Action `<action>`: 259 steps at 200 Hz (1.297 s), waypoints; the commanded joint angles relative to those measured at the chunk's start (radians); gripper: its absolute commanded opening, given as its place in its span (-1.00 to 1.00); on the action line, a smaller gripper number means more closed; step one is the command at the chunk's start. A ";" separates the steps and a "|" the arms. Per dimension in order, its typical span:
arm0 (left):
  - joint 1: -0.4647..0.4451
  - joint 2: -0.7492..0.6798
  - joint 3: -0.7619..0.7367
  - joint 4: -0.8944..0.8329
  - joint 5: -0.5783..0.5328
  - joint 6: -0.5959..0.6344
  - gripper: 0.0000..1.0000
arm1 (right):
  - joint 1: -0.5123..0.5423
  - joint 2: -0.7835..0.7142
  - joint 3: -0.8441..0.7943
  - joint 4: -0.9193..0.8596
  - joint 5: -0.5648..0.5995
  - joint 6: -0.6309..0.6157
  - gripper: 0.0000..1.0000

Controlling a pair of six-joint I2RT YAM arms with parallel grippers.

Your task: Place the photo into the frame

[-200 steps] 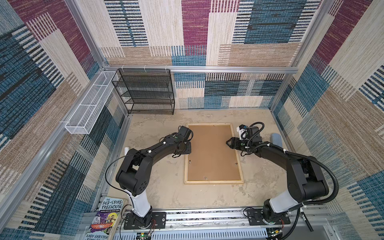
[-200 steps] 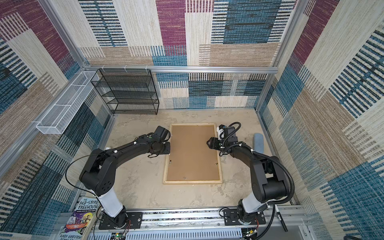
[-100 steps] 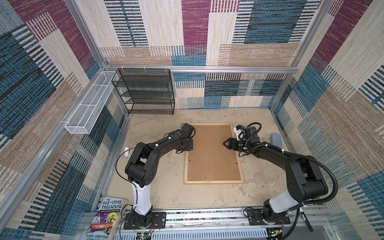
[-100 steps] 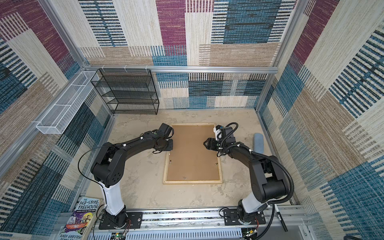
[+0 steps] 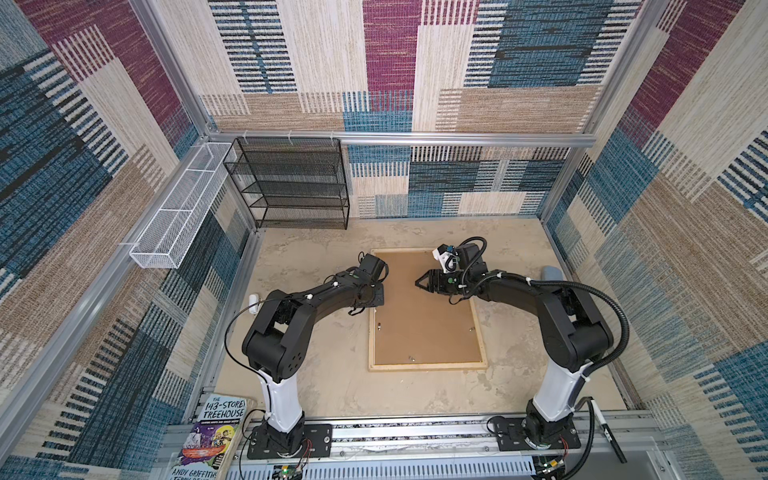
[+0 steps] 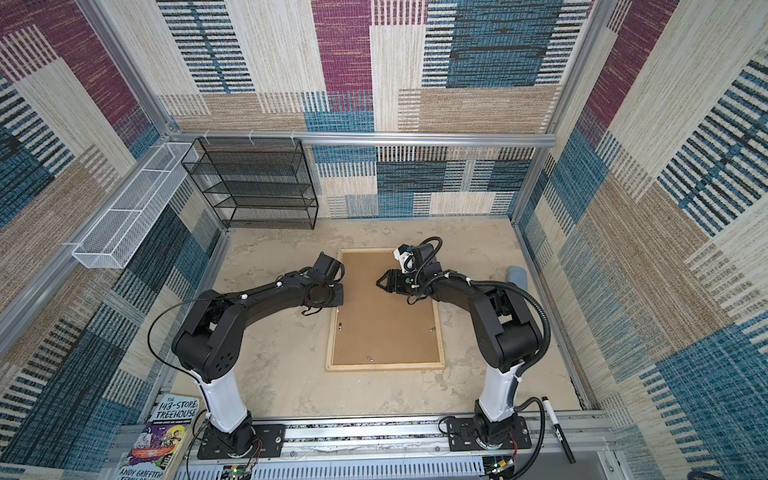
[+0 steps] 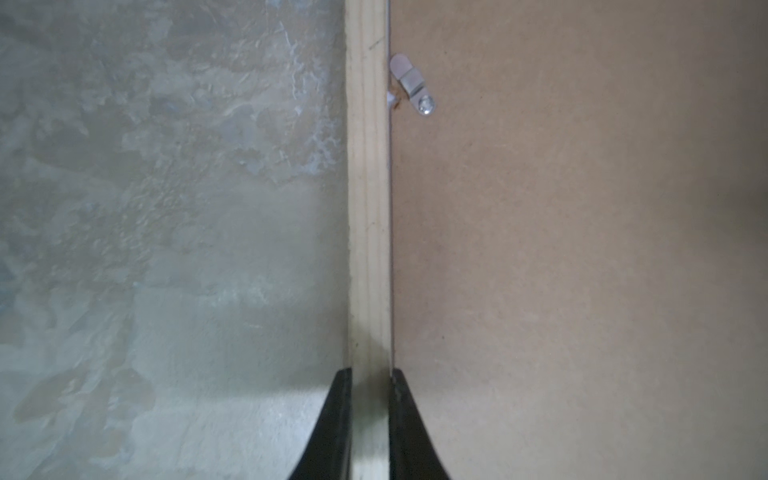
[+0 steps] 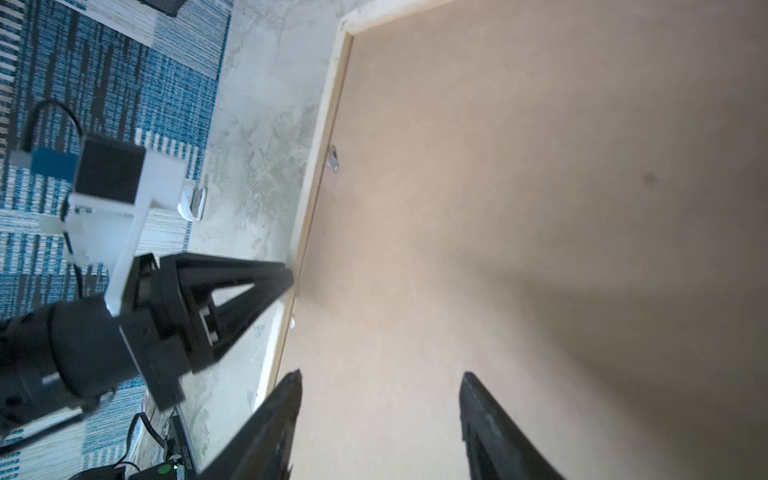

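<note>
Hardboard backing [image 5: 419, 324] filled the frame [image 5: 428, 366], which lay face down on the desk [image 5: 324, 332] at the centre of both top views. The photo could not be seen, since whatever lay under that board was hidden. In the left wrist view the left hand [image 7: 370, 374] pinched the frame's pale rail, one black finger against each side, both cut off at the picture's edge. From above, the wrist masked its tips. The right hand [image 8: 380, 376] hung over the board's upper part, fingers spread, holding nothing. A small metal clip [image 7: 411, 85] showed blurred beside the rail.
</note>
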 commanded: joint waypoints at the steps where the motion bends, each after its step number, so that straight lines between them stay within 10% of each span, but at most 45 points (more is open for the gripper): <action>1: -0.016 -0.032 -0.063 -0.038 0.092 -0.034 -0.74 | 0.023 0.098 0.097 0.041 -0.071 0.064 0.23; 162: -0.032 -0.046 -0.100 -0.003 0.113 -0.030 -0.51 | 0.119 0.495 0.542 -0.051 -0.238 -0.012 0.19; 259: -0.031 -0.006 -0.081 -0.006 0.083 0.003 -0.76 | 0.121 0.519 0.551 -0.120 -0.303 -0.095 0.18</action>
